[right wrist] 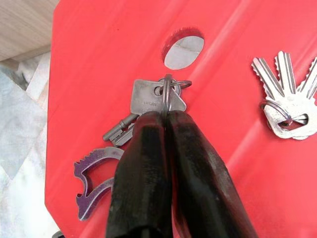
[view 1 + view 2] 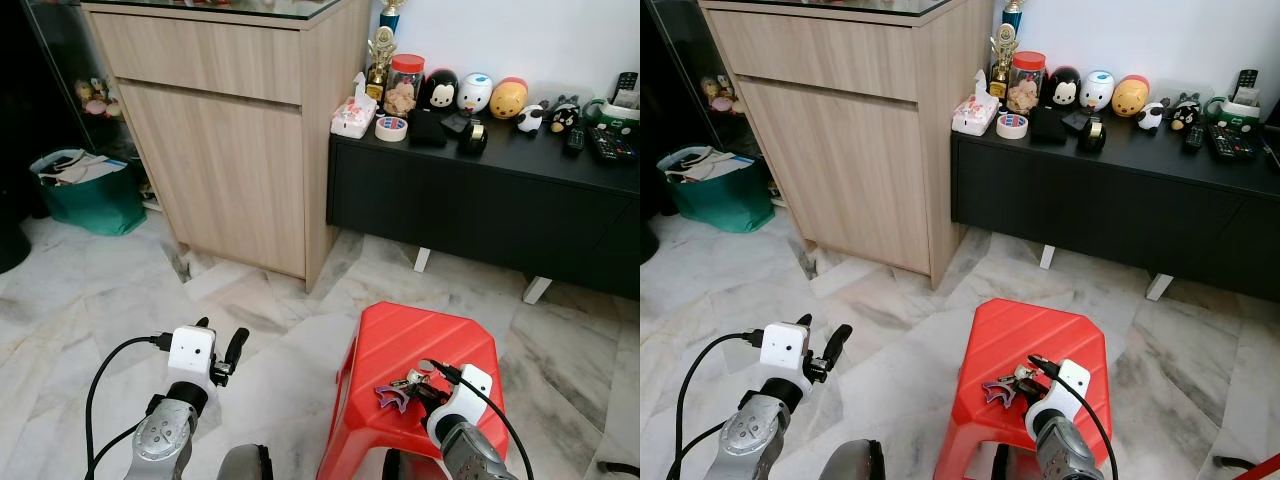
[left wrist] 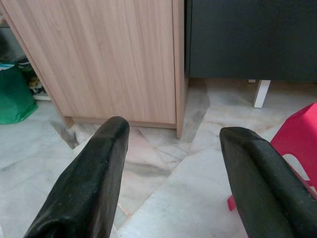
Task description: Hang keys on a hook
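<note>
A red plastic stool stands on the pale marble floor, with a round hole through its seat. A bunch of keys with a purple animal-shaped charm lies on the seat beside the hole, and a second, fanned bunch of silver keys lies apart from it. Against the wall, a low black cabinet carries figurines, tape rolls, a jar and remotes.
</note>
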Tool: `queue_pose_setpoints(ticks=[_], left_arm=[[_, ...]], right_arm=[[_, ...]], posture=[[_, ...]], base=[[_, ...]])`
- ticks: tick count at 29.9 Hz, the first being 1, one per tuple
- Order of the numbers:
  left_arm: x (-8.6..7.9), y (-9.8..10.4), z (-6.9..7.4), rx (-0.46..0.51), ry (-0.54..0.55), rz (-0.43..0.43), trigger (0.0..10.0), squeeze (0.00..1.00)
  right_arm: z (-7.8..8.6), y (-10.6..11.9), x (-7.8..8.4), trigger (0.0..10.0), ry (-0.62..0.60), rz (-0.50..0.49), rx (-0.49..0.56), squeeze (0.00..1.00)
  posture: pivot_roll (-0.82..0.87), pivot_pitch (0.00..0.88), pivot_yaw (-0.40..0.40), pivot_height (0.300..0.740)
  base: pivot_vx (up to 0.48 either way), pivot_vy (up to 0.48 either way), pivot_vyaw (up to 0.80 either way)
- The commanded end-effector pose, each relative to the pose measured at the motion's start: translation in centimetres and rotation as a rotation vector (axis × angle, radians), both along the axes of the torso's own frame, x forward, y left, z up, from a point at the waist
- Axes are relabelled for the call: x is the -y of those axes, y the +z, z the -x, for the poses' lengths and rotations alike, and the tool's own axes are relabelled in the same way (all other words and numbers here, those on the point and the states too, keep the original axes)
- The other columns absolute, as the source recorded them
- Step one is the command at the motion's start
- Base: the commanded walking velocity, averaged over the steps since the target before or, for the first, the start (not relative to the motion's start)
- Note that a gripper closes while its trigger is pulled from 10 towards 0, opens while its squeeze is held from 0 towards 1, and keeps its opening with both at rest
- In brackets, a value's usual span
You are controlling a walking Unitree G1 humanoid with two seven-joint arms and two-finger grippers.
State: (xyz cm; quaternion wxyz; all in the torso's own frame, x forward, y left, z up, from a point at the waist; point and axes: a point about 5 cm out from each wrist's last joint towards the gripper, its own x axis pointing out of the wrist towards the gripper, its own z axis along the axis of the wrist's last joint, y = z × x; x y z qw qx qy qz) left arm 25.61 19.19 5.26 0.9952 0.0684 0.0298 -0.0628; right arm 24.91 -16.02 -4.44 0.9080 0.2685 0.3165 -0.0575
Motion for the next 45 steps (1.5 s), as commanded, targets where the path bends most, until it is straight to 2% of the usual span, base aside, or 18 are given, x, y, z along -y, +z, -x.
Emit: queue_pose_setpoints(ticks=[1,6,9,13,20,24,25,26,27,34,37,45], left_arm=[[0.0,-0.4,0.3,-0.023,-0.001,-0.016,10.0,0.0],[0.0,-0.4,0.3,-0.024,0.0,-0.015,10.0,0.0],[-0.1,-0.5,0.3,-0.025,0.002,-0.016,10.0,0.0],[-0.2,-0.6,0.3,-0.029,0.005,-0.017,10.0,0.0],[0.0,-0.9,0.1,-0.037,0.008,-0.013,10.0,0.0],[-0.4,-1.4,0.1,-0.054,0.037,-0.012,10.0,0.0],[-0.6,-1.5,0.1,-0.058,0.049,-0.006,10.0,0.0],[-0.7,-1.6,0.1,-0.06,0.056,-0.002,10.0,0.0],[-1.1,-2.0,0.1,-0.077,0.085,0.017,10.0,0.0],[-3.1,-4.3,0.7,-0.181,0.191,0.044,10.0,0.0],[-3.5,-4.2,0.7,-0.179,0.198,0.039,10.0,0.0],[-3.3,-4.2,0.4,-0.163,0.187,0.037,10.0,0.0]], right_arm=[[-0.5,0.4,0.3,0.0,-0.011,0.016,0.015,0.0],[-0.7,0.6,0.5,0.0,-0.023,0.032,0.042,0.0],[-1.7,1.9,0.8,0.0,-0.001,0.114,0.158,0.0],[-2.2,2.9,0.5,0.0,0.021,0.137,0.263,0.0],[-2.2,4.2,0.1,0.0,0.096,0.21,0.399,0.0],[-2.2,4.6,0.3,0.0,0.132,0.272,0.431,0.0],[-2.3,4.7,0.3,2.1,0.137,0.282,0.436,0.0],[-2.3,4.8,0.3,2.1,0.14,0.287,0.44,0.0],[-2.3,4.8,0.4,10.0,0.134,0.298,0.44,0.0],[-2.5,5.2,0.8,10.0,0.106,0.335,0.445,0.0],[-2.8,5.7,1.2,10.0,0.102,0.351,0.469,0.0],[-2.7,5.5,1.6,10.0,0.091,0.38,0.439,0.0]], posture=[[0.11,0.0,-0.034,0.608],[0.11,0.0,-0.035,0.608],[0.11,0.0,-0.036,0.608],[0.1,0.0,-0.038,0.608],[0.1,0.0,-0.047,0.608],[0.09,0.0,-0.05,0.608],[0.09,0.0,-0.05,0.608],[0.09,0.0,-0.052,0.608],[0.09,0.0,-0.052,0.608],[0.09,0.0,-0.056,0.608],[0.08,0.0,-0.055,0.608],[0.08,0.0,-0.054,0.656]], base=[[0.0,0.0,0.0],[0.0,0.0,0.0],[0.0,0.0,0.0],[0.0,0.0,0.0],[0.0,0.0,0.0],[0.0,0.0,0.0],[0.0,0.0,0.0],[0.0,0.0,0.0],[0.0,0.0,0.0],[0.0,0.0,0.0],[0.0,0.0,0.0],[0.0,0.0,0.0]])
